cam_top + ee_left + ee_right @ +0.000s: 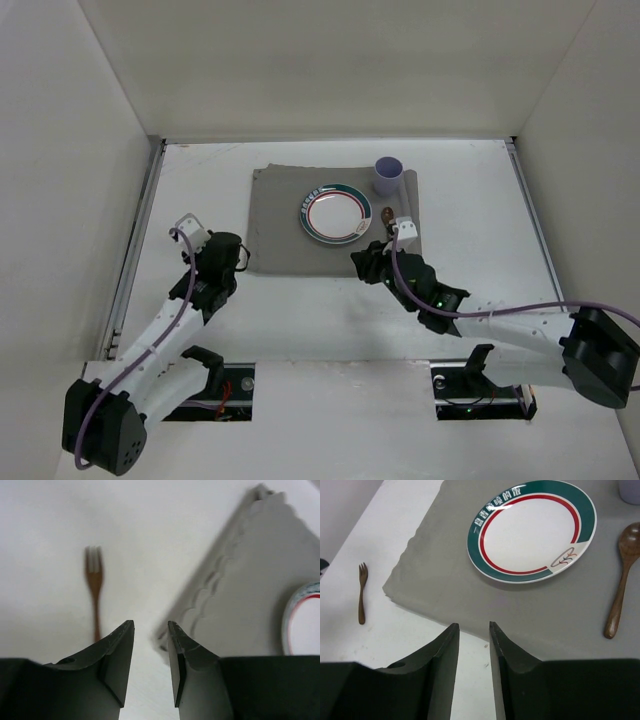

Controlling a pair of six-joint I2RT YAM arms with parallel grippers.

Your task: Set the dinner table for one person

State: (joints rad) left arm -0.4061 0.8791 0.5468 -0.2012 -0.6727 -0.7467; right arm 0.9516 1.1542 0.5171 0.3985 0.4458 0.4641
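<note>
A grey cloth mat (pixel 275 230) lies on the white dinner table (pixel 300 320). A white plate with a green and red rim (pixel 335 213) sits on the mat, with a lilac cup (pixel 388 176) at its far right. A wooden spoon (pixel 620 585) lies on the mat right of the plate. A small wooden fork (pixel 361 592) lies on the bare table left of the mat; it also shows in the left wrist view (pixel 94 595). My left gripper (pixel 150 624) is open and empty over the table just left of the mat's near left corner (pixel 165 640), and it hides the fork in the top view. My right gripper (pixel 472 625) is open and empty over the mat's near edge.
White panels wall the table on the left, back and right. Metal rails (pixel 135 250) run along its sides. The right wrist (pixel 405 230) hangs over the spoon's handle in the top view.
</note>
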